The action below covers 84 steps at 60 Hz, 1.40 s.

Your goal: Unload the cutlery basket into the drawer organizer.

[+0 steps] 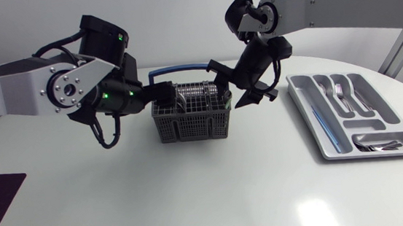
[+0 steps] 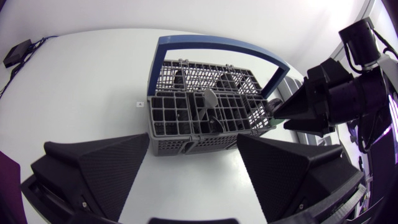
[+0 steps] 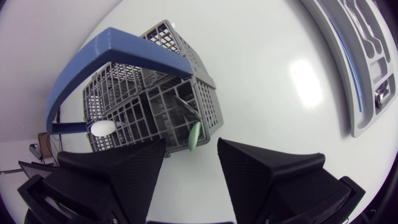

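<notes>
The left arm (image 1: 16, 89), silver-grey with black joints, enters from the left side of the round white table (image 1: 194, 201). The left gripper (image 2: 193, 140) sits at the left end of the basket. Its two wedge-shaped fingers are spread wide apart, and nothing is held between them.

The grey plastic lattice cutlery basket (image 1: 191, 117) stands upright at the middle of the table, between the two grippers. An arched blue carrying handle (image 1: 176, 73) spans its top. A metal spoon (image 2: 209, 99) stands in one of the middle cells, bowl upward. A pale green rounded piece (image 3: 194, 135) projects at the basket wall nearest the right gripper. A white rounded piece (image 3: 102, 127) shows near one foot of the handle. What these two pieces are cannot be told.

The right gripper (image 3: 191, 144) hangs at the right end of the basket, tilted down toward its rim. Its fingers are parted, with no object clamped.

The grey moulded drawer organizer (image 1: 373, 156) lies flat well to the right of the basket. Forks (image 1: 341, 93) lie in a long middle compartment, and spoons (image 1: 379, 141) lie in the crosswise compartment at its near end.
</notes>
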Each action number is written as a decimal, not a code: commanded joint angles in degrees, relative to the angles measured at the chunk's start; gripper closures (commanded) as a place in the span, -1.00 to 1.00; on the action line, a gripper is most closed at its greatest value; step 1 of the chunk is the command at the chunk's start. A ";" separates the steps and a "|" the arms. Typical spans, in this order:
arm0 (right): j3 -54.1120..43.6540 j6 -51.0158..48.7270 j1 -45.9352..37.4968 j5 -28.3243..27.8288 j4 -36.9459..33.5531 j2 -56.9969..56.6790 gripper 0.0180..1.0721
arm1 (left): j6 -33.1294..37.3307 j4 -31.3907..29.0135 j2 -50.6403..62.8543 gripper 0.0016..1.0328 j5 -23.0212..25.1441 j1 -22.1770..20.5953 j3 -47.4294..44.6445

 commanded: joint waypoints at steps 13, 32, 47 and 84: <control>2.08 1.66 1.13 1.69 -0.25 2.58 0.11 | 3.08 1.28 -1.11 -0.91 0.25 -0.60 -2.44; 3.14 1.13 1.92 4.23 0.01 3.37 0.36 | 4.04 2.60 -1.55 -0.91 0.25 -0.77 -3.94; 3.58 0.69 2.27 5.55 0.01 3.63 0.59 | 4.22 3.22 -1.90 -0.91 0.25 -0.77 -4.82; 3.40 -0.71 2.80 6.43 -0.34 1.70 0.89 | 4.40 3.48 -2.25 -0.91 0.25 -1.48 -5.69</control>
